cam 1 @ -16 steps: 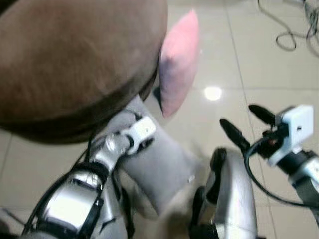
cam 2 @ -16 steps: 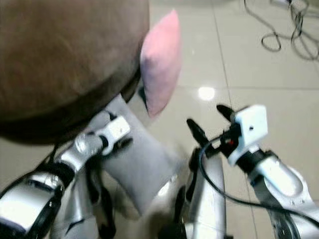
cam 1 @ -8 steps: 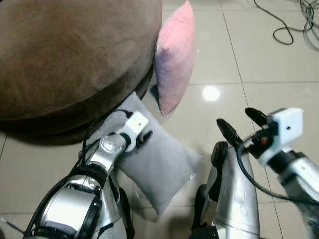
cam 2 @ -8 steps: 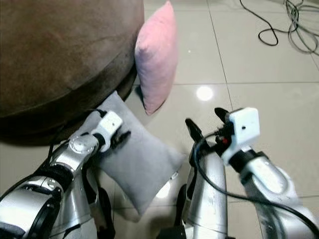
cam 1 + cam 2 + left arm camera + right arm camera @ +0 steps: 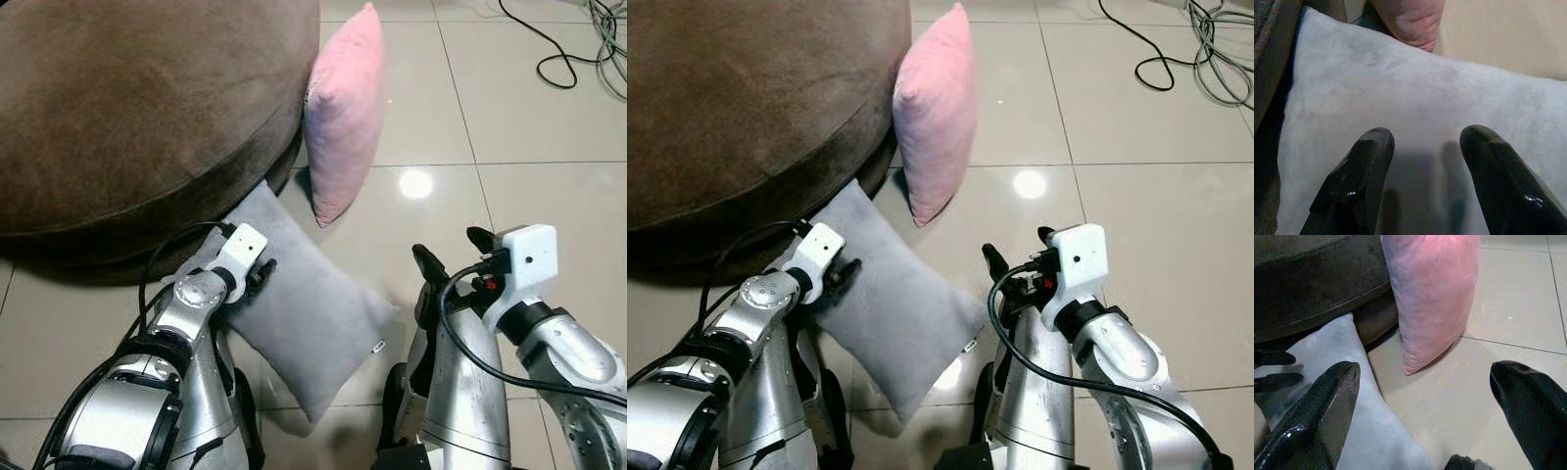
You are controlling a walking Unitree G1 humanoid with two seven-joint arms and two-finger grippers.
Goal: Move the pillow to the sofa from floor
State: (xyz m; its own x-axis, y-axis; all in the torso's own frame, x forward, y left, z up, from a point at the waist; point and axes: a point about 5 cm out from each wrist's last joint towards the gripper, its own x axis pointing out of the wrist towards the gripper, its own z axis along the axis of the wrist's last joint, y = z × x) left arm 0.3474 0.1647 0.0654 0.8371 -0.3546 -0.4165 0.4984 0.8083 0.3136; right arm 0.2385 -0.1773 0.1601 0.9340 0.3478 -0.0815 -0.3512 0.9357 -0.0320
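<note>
You have two pillows on the tiled floor (image 5: 549, 137) in front of you. The grey pillow (image 5: 309, 323) lies flat on the tiles, with one end tucked against the base of the brown sofa (image 5: 137, 108). The pink pillow (image 5: 343, 117) stands on its edge, leaning against the sofa's rounded side, and its lower corner sits just beside the grey pillow's far end. Your left gripper (image 5: 1422, 142) hovers close over the grey pillow near the end by the sofa; its fingers (image 5: 1364, 161) are spread apart with nothing between them, and their shadows fall on the fabric just below. Your right gripper (image 5: 453, 253) is held up above the floor to the right of the grey pillow, well apart from both pillows. Its fingers (image 5: 1327, 401) are wide open and hold nothing; in the right wrist view they frame the pink pillow's lower corner and the bare tiles. A loose black cable (image 5: 563, 59) lies on the floor at the far right.
</note>
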